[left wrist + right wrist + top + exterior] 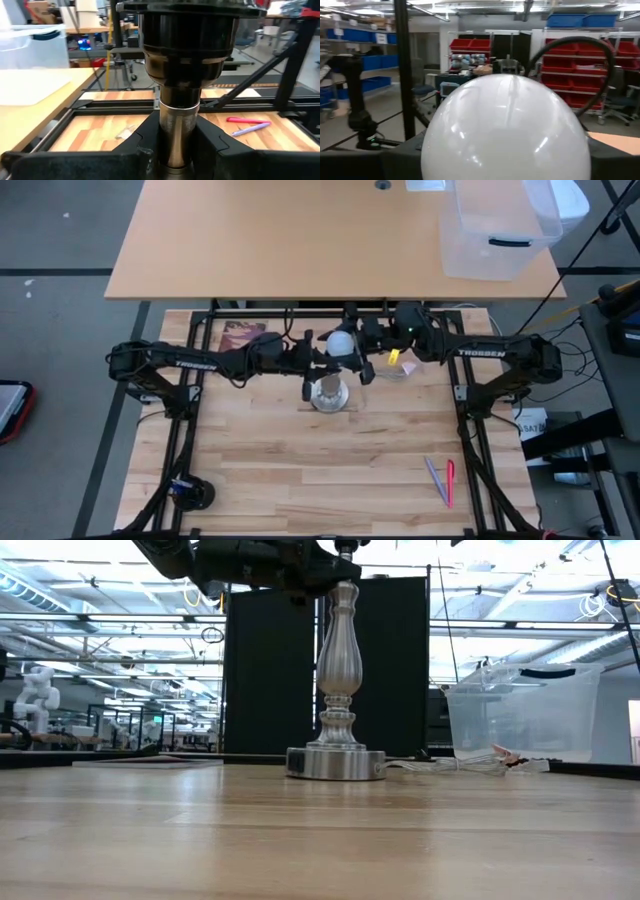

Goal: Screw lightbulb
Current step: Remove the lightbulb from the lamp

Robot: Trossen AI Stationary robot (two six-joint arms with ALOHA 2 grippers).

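While right pincer [352, 352] grips lightbulb [341, 342], table [300, 470] seems open.

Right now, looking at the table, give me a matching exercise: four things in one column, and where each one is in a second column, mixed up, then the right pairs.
Things:
1. lightbulb
2. lamp stand
3. pink and purple pens
4. clear plastic bin

Places:
A. on the pale desk beyond the work table
B. lying flat at the work table's front right
C. in the right tool, on the stand's top
D. upright mid-table, its neck clamped by the left tool

Pairs: 1-C, 2-D, 3-B, 4-A
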